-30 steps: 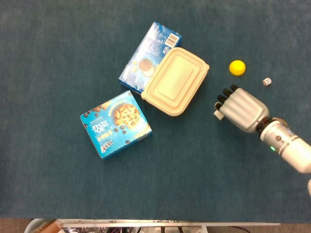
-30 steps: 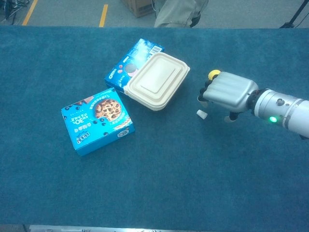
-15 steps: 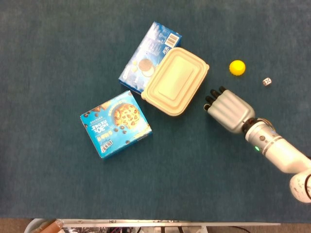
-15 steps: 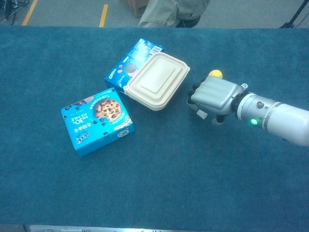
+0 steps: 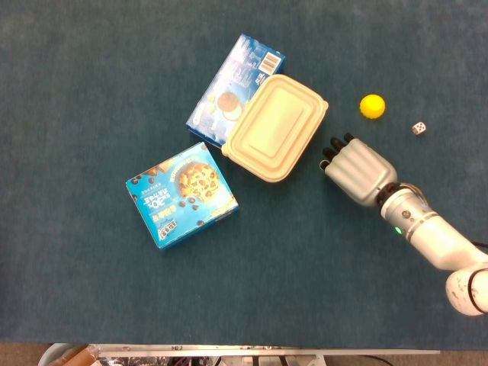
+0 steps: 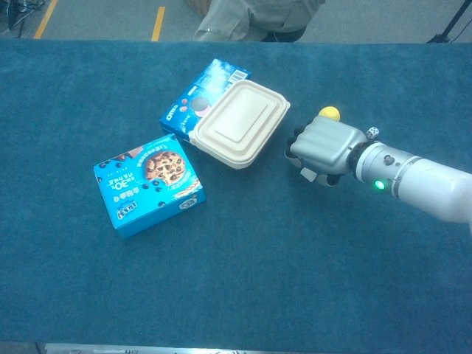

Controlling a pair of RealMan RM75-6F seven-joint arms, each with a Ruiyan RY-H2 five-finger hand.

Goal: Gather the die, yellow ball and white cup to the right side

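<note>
My right hand (image 5: 358,172) (image 6: 327,147) lies palm down just right of the cream container, fingers curled downward. A corner of the small white cup (image 6: 307,175) peeks out under the hand in the chest view. In the head view the hand hides the cup completely. Whether the fingers grip the cup is hidden. The yellow ball (image 5: 372,106) (image 6: 329,113) sits on the cloth just beyond the hand. The small white die (image 5: 418,128) (image 6: 372,132) lies to the right of the ball. My left hand shows in neither view.
A cream lidded container (image 5: 276,127) leans on a blue Oreo box (image 5: 232,84) left of the hand. A blue cookie box (image 5: 183,194) lies further left and nearer. Blue cloth (image 5: 305,290) covers the table. A person stands past the far edge (image 6: 251,15).
My right hand slid left toward the cream container and came over the white cup, which had been beside its fingers. The ball, die and cup stayed put.
</note>
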